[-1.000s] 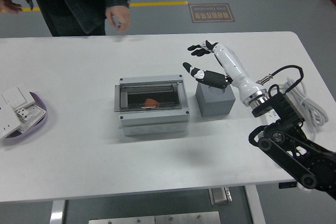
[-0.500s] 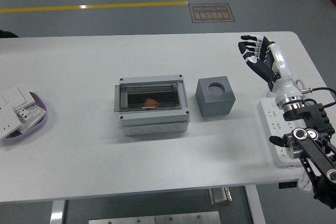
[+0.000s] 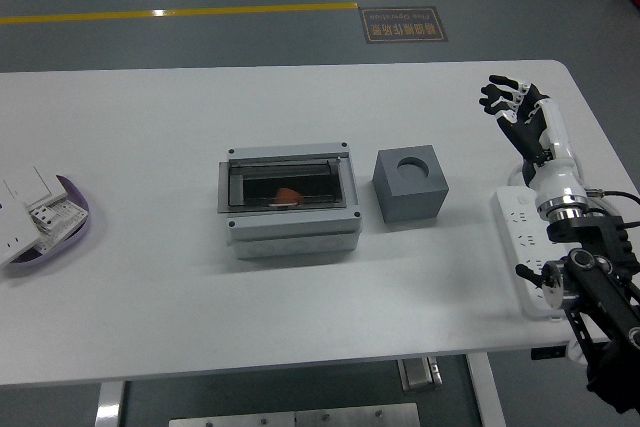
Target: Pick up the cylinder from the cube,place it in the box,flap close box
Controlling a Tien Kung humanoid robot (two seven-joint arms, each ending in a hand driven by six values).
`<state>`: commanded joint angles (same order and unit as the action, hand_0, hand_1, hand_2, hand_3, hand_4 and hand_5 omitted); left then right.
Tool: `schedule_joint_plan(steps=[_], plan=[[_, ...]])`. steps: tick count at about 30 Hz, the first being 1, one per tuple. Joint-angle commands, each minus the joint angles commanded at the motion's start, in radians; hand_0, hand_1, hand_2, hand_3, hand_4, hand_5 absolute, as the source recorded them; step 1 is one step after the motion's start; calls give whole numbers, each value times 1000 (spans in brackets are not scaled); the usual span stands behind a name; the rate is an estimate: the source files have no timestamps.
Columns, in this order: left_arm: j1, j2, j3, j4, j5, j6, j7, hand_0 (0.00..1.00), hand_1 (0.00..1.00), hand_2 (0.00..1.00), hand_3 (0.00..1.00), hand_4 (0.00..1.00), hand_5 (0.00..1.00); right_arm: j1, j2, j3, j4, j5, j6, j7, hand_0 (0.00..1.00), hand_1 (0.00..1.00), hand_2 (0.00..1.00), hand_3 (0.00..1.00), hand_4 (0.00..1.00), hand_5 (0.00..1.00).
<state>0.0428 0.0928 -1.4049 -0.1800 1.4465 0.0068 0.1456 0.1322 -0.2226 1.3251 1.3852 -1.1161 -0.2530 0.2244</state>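
A grey cube (image 3: pixel 410 184) with an empty round hole in its top stands right of the grey box (image 3: pixel 290 197). The box's clear flap lies shut, and an orange object (image 3: pixel 288 194) shows through it. My right hand (image 3: pixel 515 107) is raised near the table's right edge, well right of the cube, with fingers spread and nothing in them. No left arm shows.
A white power strip (image 3: pixel 530 247) lies at the right edge under my right forearm. A purple tray (image 3: pixel 70 227) with white switch parts sits at the far left. No person is in view.
My right hand has drawn back from over the cube to the table's right edge. The person at the far side has left the view.
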Motion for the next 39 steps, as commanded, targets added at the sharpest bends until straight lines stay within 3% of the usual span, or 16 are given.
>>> schedule_joint_plan(steps=[25,39], plan=[[-2,5,-28,0,26,0,12,575,603,592,619,632,166,-1,16,2,0,-36,32,-35,703,631,626,652,727,417],[1,-16,-50,0,61,-2,14,575,602,592,619,633,166,61,5,-65,-14,-13,57,-16,705,632,625,651,733,422]])
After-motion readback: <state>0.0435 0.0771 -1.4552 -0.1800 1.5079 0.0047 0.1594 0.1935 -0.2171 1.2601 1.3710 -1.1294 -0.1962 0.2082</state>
